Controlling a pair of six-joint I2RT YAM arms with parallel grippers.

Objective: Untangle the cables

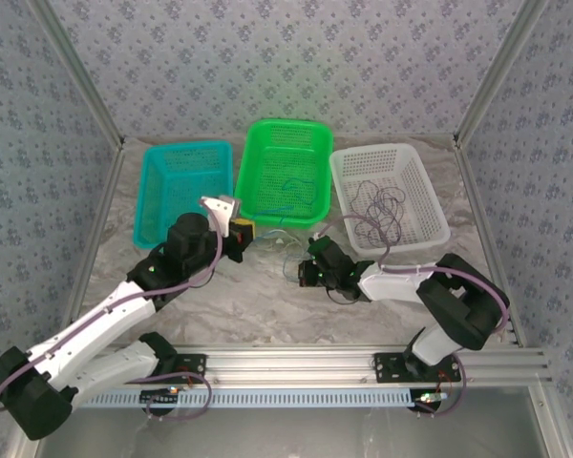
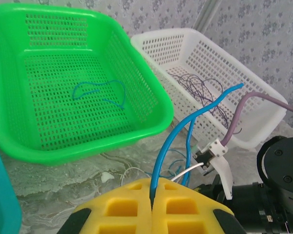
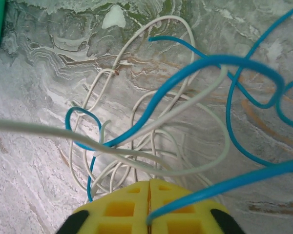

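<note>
A tangle of thin blue and pale whitish cables (image 1: 285, 239) lies on the marble table between my two grippers. My left gripper (image 2: 152, 187) is shut on a blue cable (image 2: 168, 146), which rises from the seam of its yellow pads toward the right arm. My right gripper (image 3: 149, 187) hangs low over the pile, shut on a blue cable (image 3: 244, 179) that leaves its pads to the right. Loose whitish cable (image 3: 136, 158) loops under the blue strands (image 3: 185, 73) just ahead of it. From above, the left gripper (image 1: 241, 227) and right gripper (image 1: 306, 272) face each other.
Three baskets stand at the back: teal (image 1: 177, 157), green (image 1: 282, 134) and white (image 1: 363, 157). A blue cable (image 2: 95, 88) lies in the green basket (image 2: 151, 83); dark purplish cables (image 2: 200, 87) lie in the white basket (image 2: 263, 102). Patterned walls enclose the table.
</note>
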